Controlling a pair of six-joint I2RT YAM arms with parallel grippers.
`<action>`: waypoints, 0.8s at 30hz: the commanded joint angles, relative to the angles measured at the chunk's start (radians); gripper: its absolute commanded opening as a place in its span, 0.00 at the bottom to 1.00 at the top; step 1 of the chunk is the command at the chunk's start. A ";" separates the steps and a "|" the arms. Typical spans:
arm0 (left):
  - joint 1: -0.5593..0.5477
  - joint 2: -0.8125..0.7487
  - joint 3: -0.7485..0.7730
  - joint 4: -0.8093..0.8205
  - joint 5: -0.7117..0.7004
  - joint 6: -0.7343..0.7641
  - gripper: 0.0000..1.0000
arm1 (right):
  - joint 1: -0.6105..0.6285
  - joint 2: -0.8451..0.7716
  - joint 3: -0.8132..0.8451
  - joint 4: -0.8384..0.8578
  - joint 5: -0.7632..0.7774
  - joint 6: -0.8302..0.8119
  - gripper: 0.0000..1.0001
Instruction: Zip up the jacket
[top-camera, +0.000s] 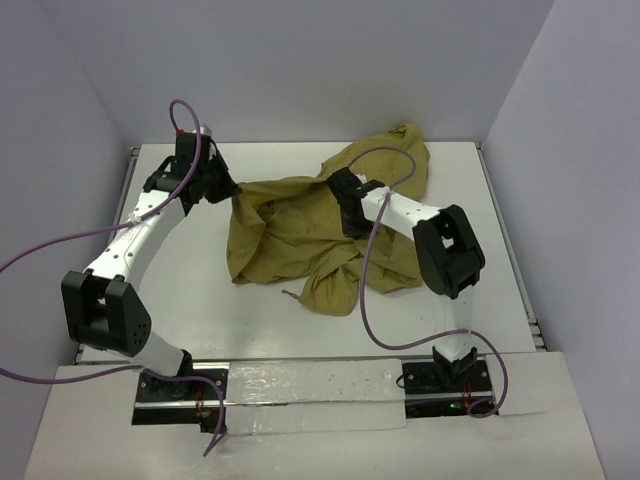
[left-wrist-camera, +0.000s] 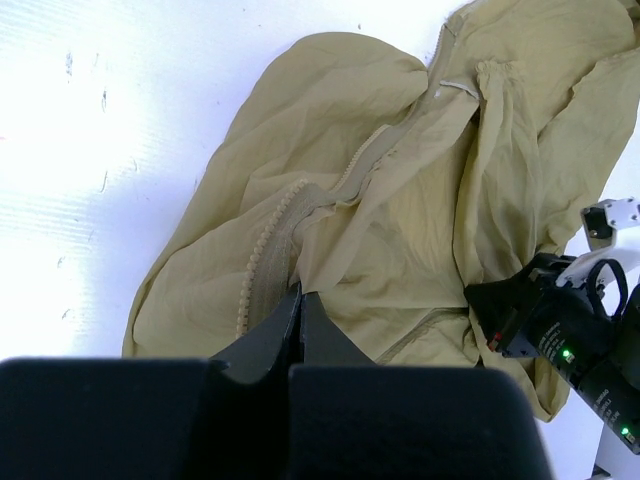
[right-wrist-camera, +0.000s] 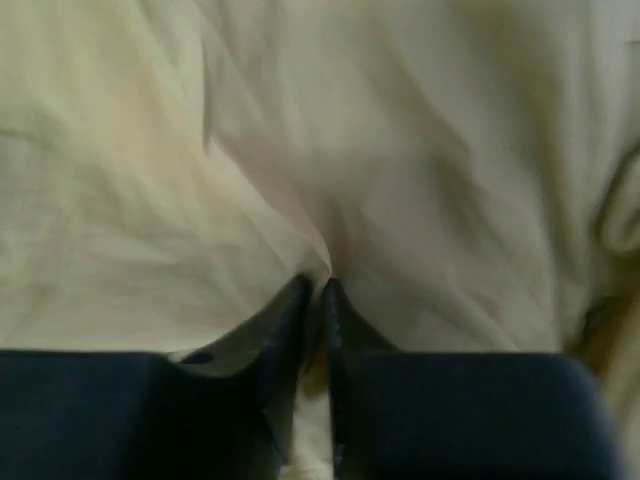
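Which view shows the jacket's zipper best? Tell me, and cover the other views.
Left wrist: the zipper runs in plain sight up the jacket from the left gripper. Top external shows only the crumpled jacket, no teeth discernible. Right wrist shows blurred cloth at the right gripper.

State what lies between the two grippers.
Only the jacket; the top view shows its cloth stretching from left gripper to right gripper, both pinching it.
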 joint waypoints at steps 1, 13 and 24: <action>0.010 -0.001 0.055 -0.001 0.000 0.003 0.00 | -0.034 -0.112 -0.017 -0.032 0.121 0.040 0.00; 0.013 0.003 0.057 0.063 0.060 -0.036 0.00 | -0.360 -0.237 0.143 0.124 0.061 0.177 0.00; 0.016 0.027 0.083 0.063 0.089 -0.030 0.00 | -0.386 -0.233 0.204 -0.019 -0.086 0.123 0.84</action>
